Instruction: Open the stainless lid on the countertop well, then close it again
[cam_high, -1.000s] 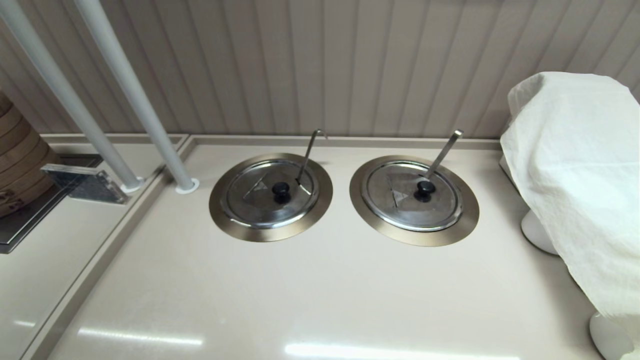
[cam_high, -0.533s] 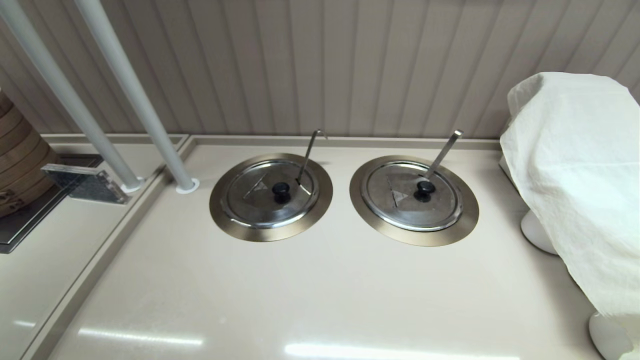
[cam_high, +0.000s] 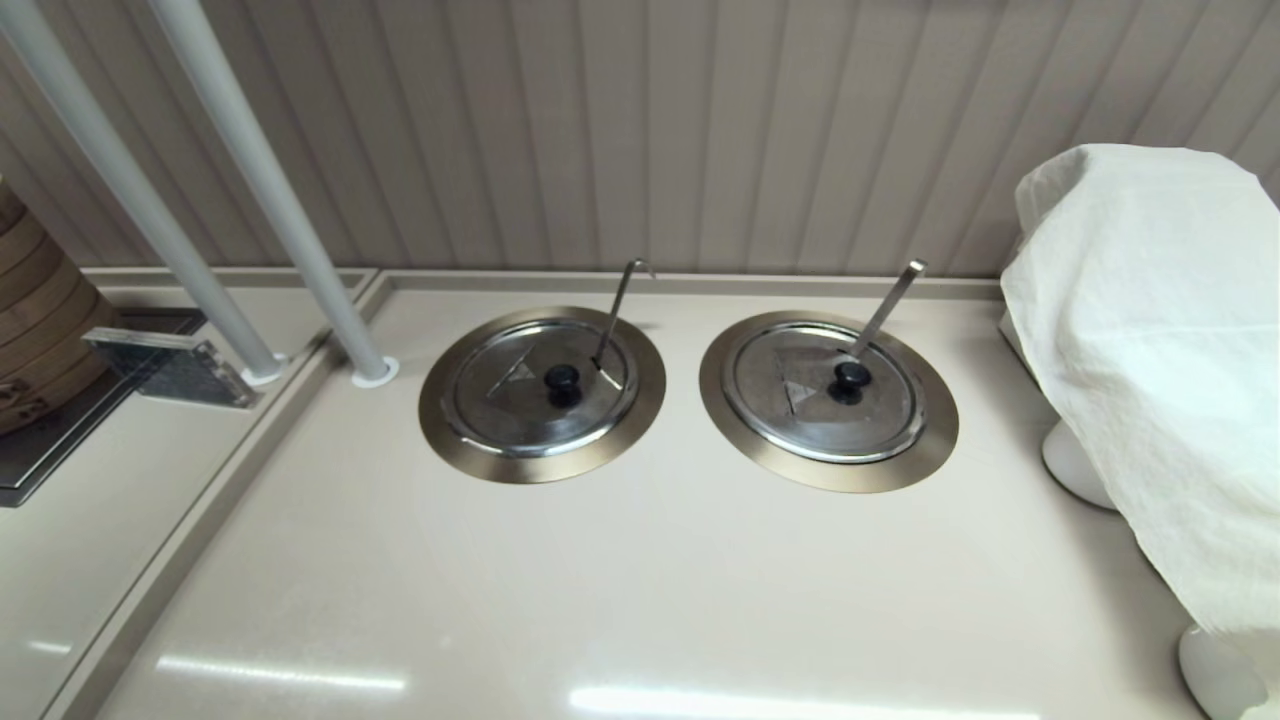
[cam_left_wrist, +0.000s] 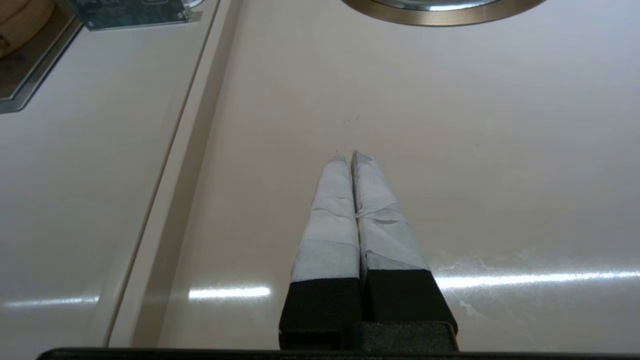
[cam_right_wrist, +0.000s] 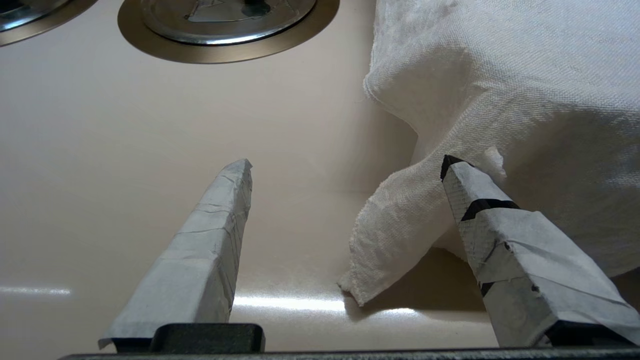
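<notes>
The stainless lid (cam_high: 540, 388), round and shiny with a black knob (cam_high: 562, 379), lies shut on the left countertop well, inside its brushed rim ring (cam_high: 440, 440). A thin hook-tipped ladle handle (cam_high: 619, 300) sticks up through it. Neither gripper shows in the head view. In the left wrist view my left gripper (cam_left_wrist: 348, 156) is shut on nothing, over bare counter short of a well rim (cam_left_wrist: 440, 14). My right gripper (cam_right_wrist: 346, 162) is open over the counter, far from the lid, beside the white cloth (cam_right_wrist: 500, 75).
The twin lid (cam_high: 825, 392) with a straight flat-ended ladle handle (cam_high: 890, 300) sits to the right. A white cloth (cam_high: 1150, 330) drapes something at the right edge; a corner of it hangs between the right fingers. Two grey poles (cam_high: 270, 190) and a bamboo steamer (cam_high: 35, 310) stand left.
</notes>
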